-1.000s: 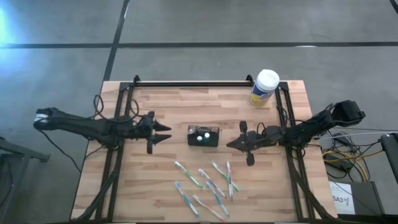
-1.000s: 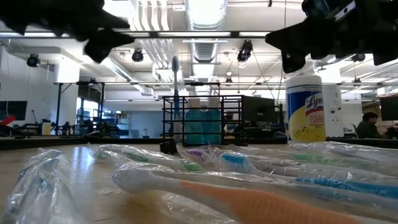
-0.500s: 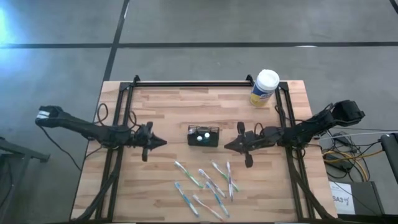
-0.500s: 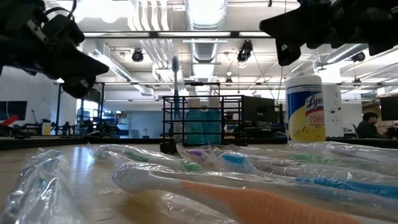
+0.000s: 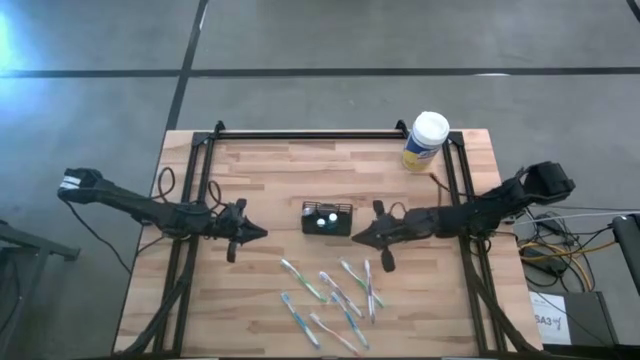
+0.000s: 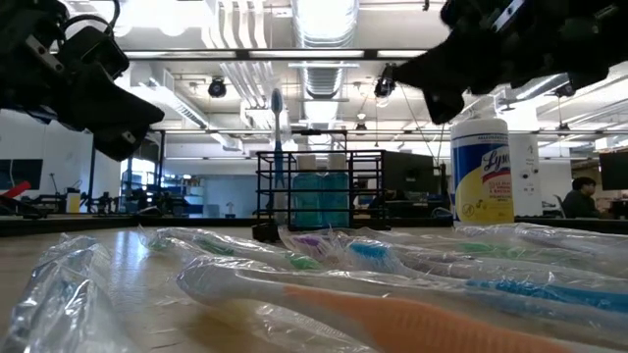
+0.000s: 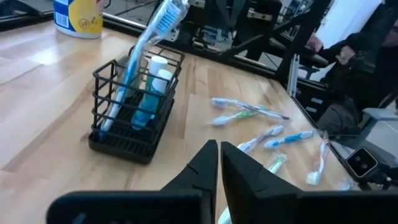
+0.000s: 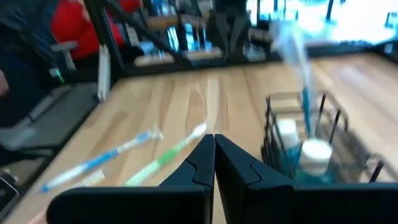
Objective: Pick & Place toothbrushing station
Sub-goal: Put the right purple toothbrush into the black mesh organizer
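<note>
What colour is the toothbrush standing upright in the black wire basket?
Blue and white: the toothbrush in the basket shows best in the left wrist view.

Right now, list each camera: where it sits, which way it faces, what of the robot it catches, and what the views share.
High view: overhead, straight down; left gripper, right gripper flank the black basket.
Low view: tabletop height, looking across wrapped toothbrushes into the room; both arms overhead.
Left wrist view: on the left arm, facing the basket; shut fingers below.
Right wrist view: on the right arm, facing the basket; shut fingers below.
Shared: all show the basket.
</note>
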Motion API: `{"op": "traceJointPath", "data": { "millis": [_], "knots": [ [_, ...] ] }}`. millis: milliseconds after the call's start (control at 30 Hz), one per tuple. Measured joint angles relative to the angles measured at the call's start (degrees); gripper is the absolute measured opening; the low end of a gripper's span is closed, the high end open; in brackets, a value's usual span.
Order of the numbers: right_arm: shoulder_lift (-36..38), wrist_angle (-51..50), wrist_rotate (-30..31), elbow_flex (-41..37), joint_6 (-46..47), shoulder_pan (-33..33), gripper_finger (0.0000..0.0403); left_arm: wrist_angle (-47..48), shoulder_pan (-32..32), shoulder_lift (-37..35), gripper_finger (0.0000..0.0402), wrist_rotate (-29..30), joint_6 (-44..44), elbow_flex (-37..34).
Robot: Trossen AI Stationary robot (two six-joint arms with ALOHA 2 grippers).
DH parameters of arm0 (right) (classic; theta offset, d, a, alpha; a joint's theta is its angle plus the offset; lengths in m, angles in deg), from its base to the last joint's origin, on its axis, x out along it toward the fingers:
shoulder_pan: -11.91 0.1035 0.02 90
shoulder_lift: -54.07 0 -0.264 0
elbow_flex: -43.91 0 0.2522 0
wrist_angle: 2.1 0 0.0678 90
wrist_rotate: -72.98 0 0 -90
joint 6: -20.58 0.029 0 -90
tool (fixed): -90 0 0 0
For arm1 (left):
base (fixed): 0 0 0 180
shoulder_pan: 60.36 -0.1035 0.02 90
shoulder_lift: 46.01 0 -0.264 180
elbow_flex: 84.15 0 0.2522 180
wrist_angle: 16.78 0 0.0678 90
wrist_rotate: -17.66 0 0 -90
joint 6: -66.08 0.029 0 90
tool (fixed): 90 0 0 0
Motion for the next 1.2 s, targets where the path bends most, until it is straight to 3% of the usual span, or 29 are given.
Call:
{"op": "traceJointPath", "data": {
  "millis": [333, 567, 700, 900, 1200],
  "knots": [
    [-12.2, -13.7, -2.1, 14.8, 3.3, 0.2, 0.0008, 0.5, 0.0, 0.3, 0.0019, 0.4, 0.0, -0.1],
    [-19.0, -30.6, -3.3, 27.6, 2.8, 1.1, 0.0008, 0.5, 0.0, 0.4, 0.0019, 0.4, -0.7, -0.1],
    [-18.8, -34.4, -3.3, 29.3, 3.1, 2.7, 0.0008, 1.0, 0.0, 0.4, 0.0021, -0.3, -1.5, -0.1],
    [-14.5, -42.4, -3.0, 28.4, 10.9, 8.6, 0.0008, 2.0, 0.0, 0.4, 0.0019, -3.7, -3.0, -0.2],
    [-9.2, -63.4, 8.8, 29.1, 35.4, 20.3, 0.0008, 2.6, 0.0, 0.4, 0.0016, -4.3, -3.0, -0.2]
  ]
}}
